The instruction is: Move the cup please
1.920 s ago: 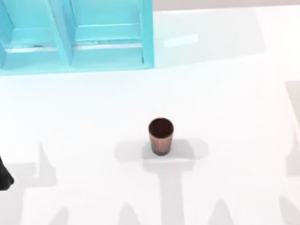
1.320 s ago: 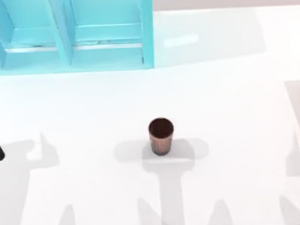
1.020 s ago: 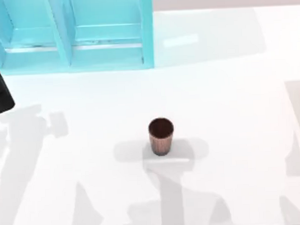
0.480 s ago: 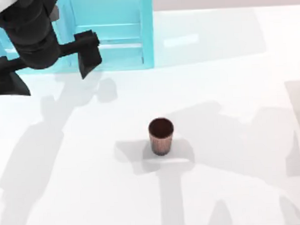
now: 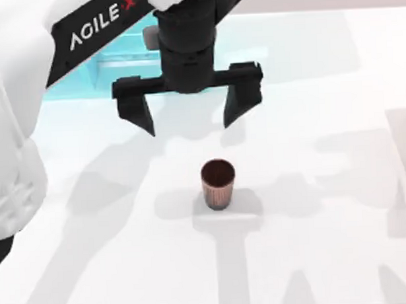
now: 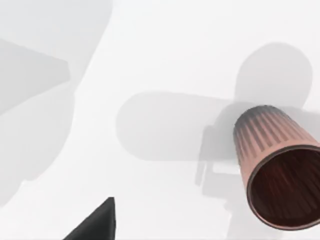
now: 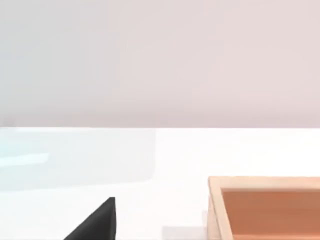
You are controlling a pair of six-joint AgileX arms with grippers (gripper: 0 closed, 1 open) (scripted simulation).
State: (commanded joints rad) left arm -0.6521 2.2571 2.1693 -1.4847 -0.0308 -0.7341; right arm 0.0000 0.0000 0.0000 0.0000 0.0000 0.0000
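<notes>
Left gripper (image 5: 188, 120), arm lettered "AGILE X", hangs fingers spread wide just beyond the upright cup (image 5: 218, 183) on the tabletop (image 5: 329, 254).

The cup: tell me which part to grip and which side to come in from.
Grip the cup across its ribbed sides, near the rim, probably from straight above. It stands upright and apart from everything on the white table, mouth open upward. The left gripper hangs open above the table, just beyond the cup, its fingers spread wider than the cup, so lowering one finger on each side looks workable.
</notes>
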